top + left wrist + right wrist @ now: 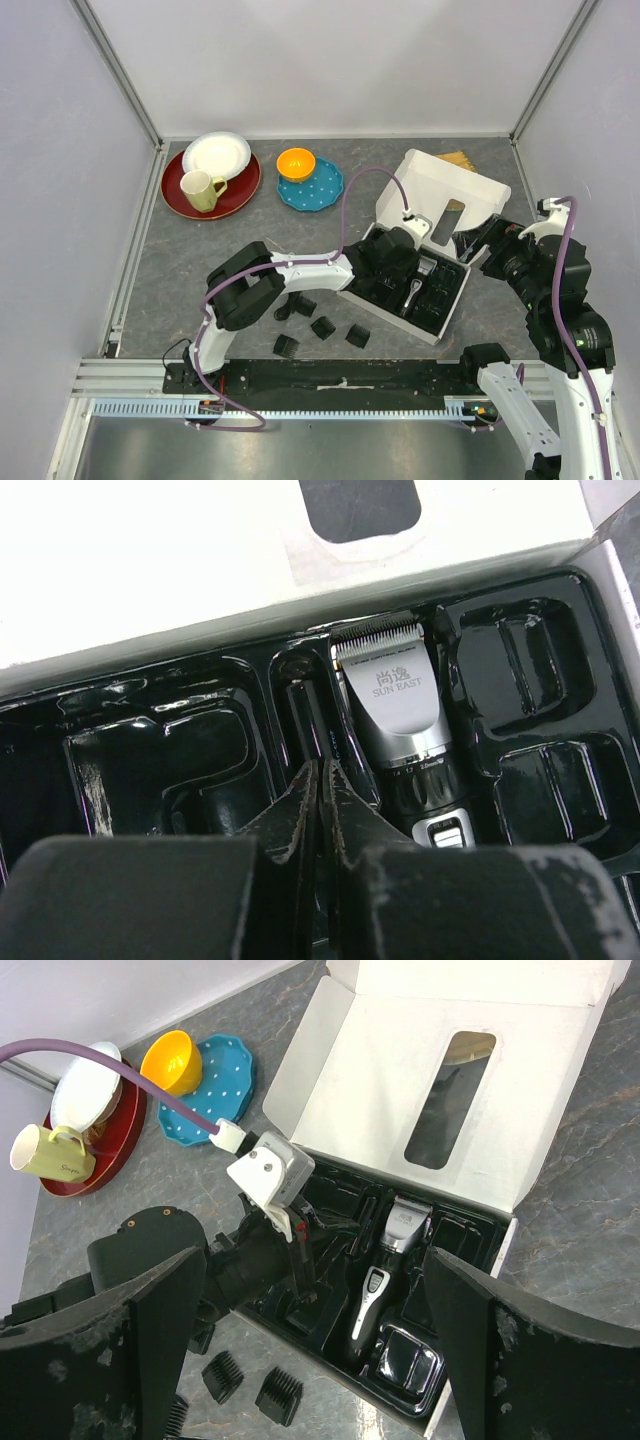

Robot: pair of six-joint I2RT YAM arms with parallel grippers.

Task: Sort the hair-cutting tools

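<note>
1. Top view: the left claw [400, 268] is being held over the black tray [445, 318] of the white box [440, 185]. The clipper [414, 291] is lying in that tray. Several combs [323, 327] are sitting on the table just left of the box.
2. Left wrist view: the fingers [290, 820] are being pressed together with nothing seen between them, just left of the clipper [395, 715].
3. Right wrist view: the right claw [315, 1250] is being held wide open and empty above the box [400, 1070]. The clipper [385, 1270] is lying in the tray's middle slot.
</note>
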